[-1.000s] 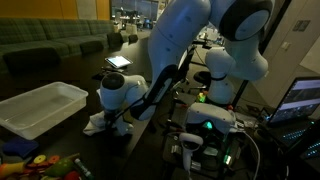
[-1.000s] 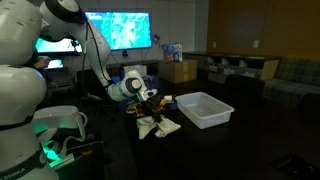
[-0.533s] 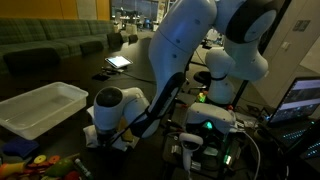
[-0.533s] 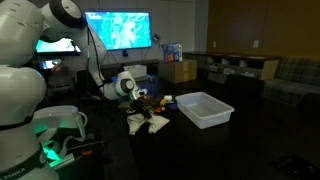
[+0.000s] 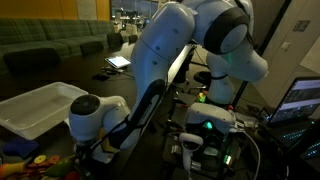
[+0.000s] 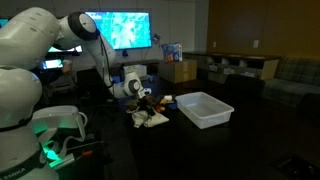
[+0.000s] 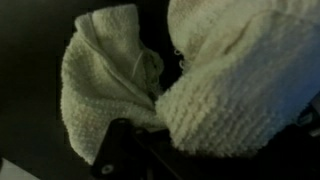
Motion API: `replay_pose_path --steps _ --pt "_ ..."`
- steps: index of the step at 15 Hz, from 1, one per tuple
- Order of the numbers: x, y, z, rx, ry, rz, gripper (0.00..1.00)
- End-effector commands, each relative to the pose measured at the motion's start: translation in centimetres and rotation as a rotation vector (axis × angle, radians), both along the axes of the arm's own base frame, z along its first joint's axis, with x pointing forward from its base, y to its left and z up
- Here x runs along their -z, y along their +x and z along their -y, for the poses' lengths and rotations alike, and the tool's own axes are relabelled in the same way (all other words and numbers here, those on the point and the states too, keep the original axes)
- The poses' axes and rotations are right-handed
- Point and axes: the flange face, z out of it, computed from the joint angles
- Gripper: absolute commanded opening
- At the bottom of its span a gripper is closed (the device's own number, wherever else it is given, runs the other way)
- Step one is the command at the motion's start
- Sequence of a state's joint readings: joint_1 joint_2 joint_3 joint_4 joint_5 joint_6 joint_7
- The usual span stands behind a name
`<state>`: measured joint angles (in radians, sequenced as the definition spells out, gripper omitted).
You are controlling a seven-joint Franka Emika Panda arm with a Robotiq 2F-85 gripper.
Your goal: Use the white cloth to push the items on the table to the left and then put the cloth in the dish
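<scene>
The white cloth (image 7: 110,80) fills the wrist view, bunched in thick folds on the dark table. My gripper (image 7: 195,135) is down in the cloth and looks shut on a fold; a dark finger (image 7: 122,158) shows at the bottom. In an exterior view the cloth (image 6: 152,119) lies crumpled under the gripper (image 6: 143,107), left of the white dish (image 6: 205,109). In an exterior view the gripper (image 5: 95,148) is low at the table's near edge, the cloth is hidden by the arm, and small colourful items (image 5: 35,160) lie just to its left.
The white dish (image 5: 40,108) stands on the dark table behind the items. More small objects (image 6: 158,99) lie beside the gripper. The robot base with green lights (image 5: 208,128) and a monitor (image 6: 120,30) stand nearby.
The arm has swung down and towards the table's near edge, dragging the cloth with it closer to the colourful items. The dish has not moved.
</scene>
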<state>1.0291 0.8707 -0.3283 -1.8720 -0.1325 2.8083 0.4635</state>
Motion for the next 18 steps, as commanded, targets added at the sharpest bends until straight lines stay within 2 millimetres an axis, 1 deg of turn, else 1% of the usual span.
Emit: replay_pose_path --steps 1,3,4,7,11,13,15,18 --pt "0.0 2.5 -3.4 -0.044 0.046 -0.005 0.0" --pt "-0.7 2.6 -5.5 -0.071 0.083 -0.011 0.0" --pt "-0.7 2.5 -6.6 -0.085 0.097 -0.015 0.0" --pt "-1.7 2.2 -9.7 -0.121 0.144 -0.03 0.0" --pt "-2.8 2.0 -12.8 -0.159 0.187 -0.04 0.0" --pt "-3.2 2.1 -13.5 -0.171 0.199 -0.042 0.0" --pt "-3.5 2.4 -13.7 -0.173 0.2 -0.04 0.0" --pt "-4.8 2.8 -12.9 -0.169 0.185 -0.043 0.0"
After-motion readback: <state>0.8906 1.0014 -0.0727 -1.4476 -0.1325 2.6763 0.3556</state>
